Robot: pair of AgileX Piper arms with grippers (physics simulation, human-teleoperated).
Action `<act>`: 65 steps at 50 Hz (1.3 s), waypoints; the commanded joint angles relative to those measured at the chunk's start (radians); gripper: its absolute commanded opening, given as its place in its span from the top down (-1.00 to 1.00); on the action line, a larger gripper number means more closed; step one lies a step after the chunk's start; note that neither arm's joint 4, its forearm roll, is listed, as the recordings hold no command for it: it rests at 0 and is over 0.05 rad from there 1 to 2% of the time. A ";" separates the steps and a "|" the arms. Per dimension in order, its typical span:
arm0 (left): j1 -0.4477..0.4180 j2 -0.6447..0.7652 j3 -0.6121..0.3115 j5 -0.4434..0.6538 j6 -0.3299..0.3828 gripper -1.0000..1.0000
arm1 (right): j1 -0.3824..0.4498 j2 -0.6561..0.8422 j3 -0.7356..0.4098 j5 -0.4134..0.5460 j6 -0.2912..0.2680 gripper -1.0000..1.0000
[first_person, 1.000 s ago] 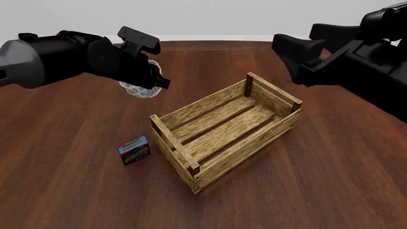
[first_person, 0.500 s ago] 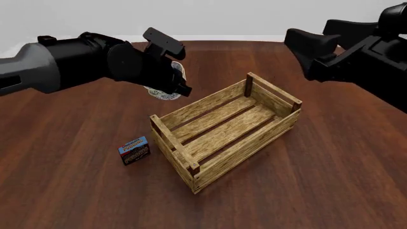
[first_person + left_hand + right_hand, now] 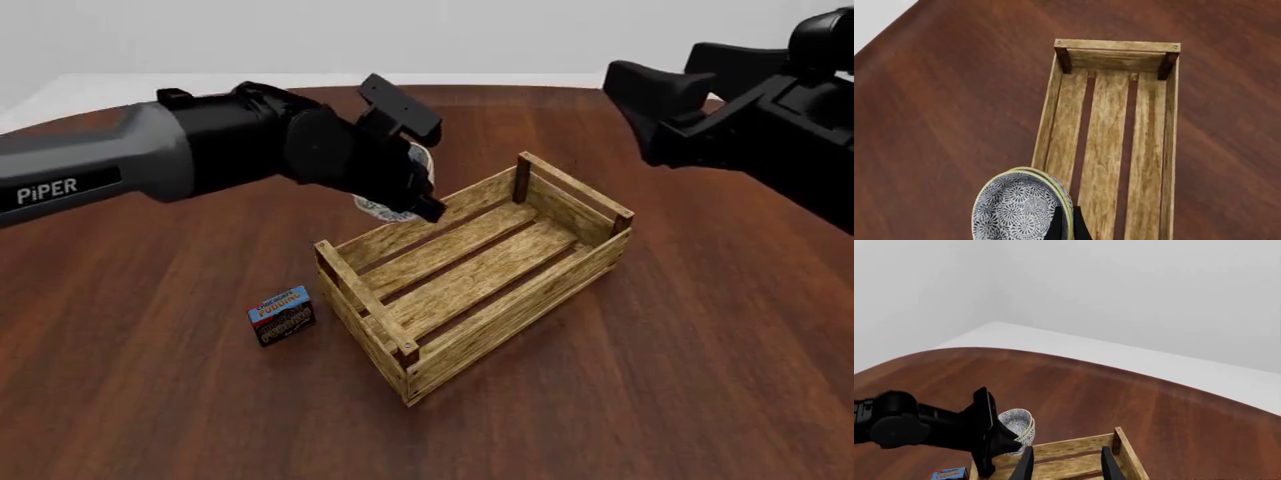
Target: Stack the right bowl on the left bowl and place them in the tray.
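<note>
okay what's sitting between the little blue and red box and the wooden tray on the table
Nothing. In the front view, only bare table separates the small box from the tray. The left gripper holds the stacked bowls farther back, over the tray's far side.

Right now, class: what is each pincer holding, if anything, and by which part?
The left pincer grips the stacked bowls by their rim, above the crate's edge. The right pincer is open and holds nothing.
</note>
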 commanded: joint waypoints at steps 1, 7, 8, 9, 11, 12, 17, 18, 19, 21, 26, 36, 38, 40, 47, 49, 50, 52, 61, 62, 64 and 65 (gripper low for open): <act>-0.023 0.027 -0.048 0.002 -0.001 1.00 | -0.009 0.028 -0.002 -0.012 -0.006 -1.00; -0.039 0.059 -0.071 0.003 0.014 1.00 | -0.018 0.052 -0.007 -0.021 -0.011 -1.00; -0.043 0.065 -0.074 0.000 0.016 1.00 | -0.019 0.060 -0.008 -0.024 -0.011 -1.00; -0.047 0.066 -0.076 0.002 0.015 1.00 | -0.021 0.062 -0.009 -0.025 -0.013 -1.00; -0.046 0.073 -0.076 -0.005 0.025 1.00 | -0.021 0.072 -0.011 -0.028 -0.014 -1.00; -0.040 0.076 -0.073 -0.015 0.040 1.00 | -0.021 0.077 -0.012 -0.030 -0.015 -1.00; -0.041 0.102 -0.074 -0.029 0.059 1.00 | -0.016 0.089 -0.016 -0.032 -0.016 -1.00; -0.036 0.105 -0.074 -0.033 0.066 1.00 | -0.017 0.091 -0.016 -0.033 -0.017 -1.00; -0.028 0.111 -0.076 -0.044 0.077 1.00 | -0.015 0.094 -0.018 -0.033 -0.015 -1.00; -0.045 0.124 -0.093 -0.030 0.066 1.00 | -0.018 0.100 -0.019 -0.035 -0.016 -1.00; -0.056 0.151 -0.126 -0.020 0.063 1.00 | -0.025 0.100 -0.020 -0.034 -0.014 -1.00; -0.086 0.217 -0.201 0.004 0.047 1.00 | -0.040 0.102 -0.020 -0.035 -0.011 -1.00; -0.093 0.232 -0.216 0.007 0.046 1.00 | -0.044 0.105 -0.021 -0.036 -0.010 -1.00; -0.098 0.243 -0.226 0.009 0.045 1.00 | -0.047 0.106 -0.022 -0.037 -0.009 -1.00; -0.106 0.283 -0.254 0.012 0.050 1.00 | -0.051 0.104 -0.021 -0.035 -0.009 -1.00; -0.110 0.300 -0.270 0.017 0.047 1.00 | -0.054 0.104 -0.021 -0.036 -0.008 -1.00; -0.112 0.304 -0.273 0.018 0.047 1.00 | -0.055 0.103 -0.021 -0.036 -0.008 -1.00; -0.111 0.313 -0.279 0.019 0.049 1.00 | -0.057 0.100 -0.020 -0.034 -0.007 -1.00; -0.096 0.360 -0.294 0.008 0.072 1.00 | -0.060 0.088 -0.016 -0.030 -0.006 -1.00; -0.090 0.367 -0.297 0.007 0.078 1.00 | -0.060 0.085 -0.016 -0.029 -0.006 -1.00; -0.089 0.376 -0.301 0.006 0.079 1.00 | -0.061 0.082 -0.016 -0.027 -0.006 -1.00; -0.085 0.382 -0.302 0.005 0.084 1.00 | -0.060 0.081 -0.016 -0.026 -0.006 -1.00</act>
